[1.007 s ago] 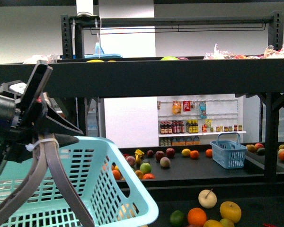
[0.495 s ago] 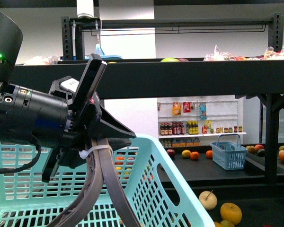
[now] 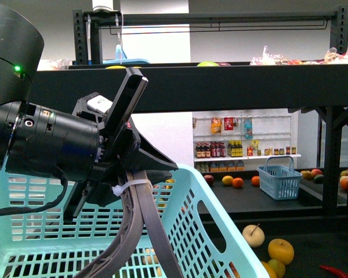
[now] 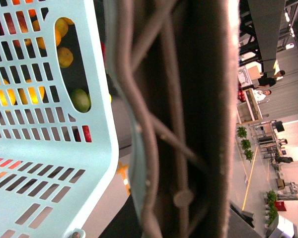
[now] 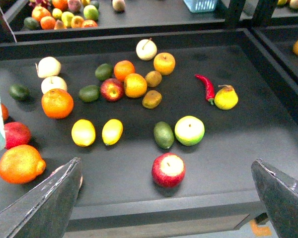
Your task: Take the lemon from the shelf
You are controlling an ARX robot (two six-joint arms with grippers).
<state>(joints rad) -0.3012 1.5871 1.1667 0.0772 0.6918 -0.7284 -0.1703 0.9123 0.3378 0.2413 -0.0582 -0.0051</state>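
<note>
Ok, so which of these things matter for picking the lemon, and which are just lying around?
For the job: lemon, one of two similar yellow ovals; shelf; turquoise basket, probably.
Just lying about: red apple, chilli, pear, large orange, small blue basket.

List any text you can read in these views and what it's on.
None readable.
White sticker by the left gripper, shut on the basket handles: print too small.
Bottle labels on the white wall shelves: too small.
Hanging packets: blurred.
</note>
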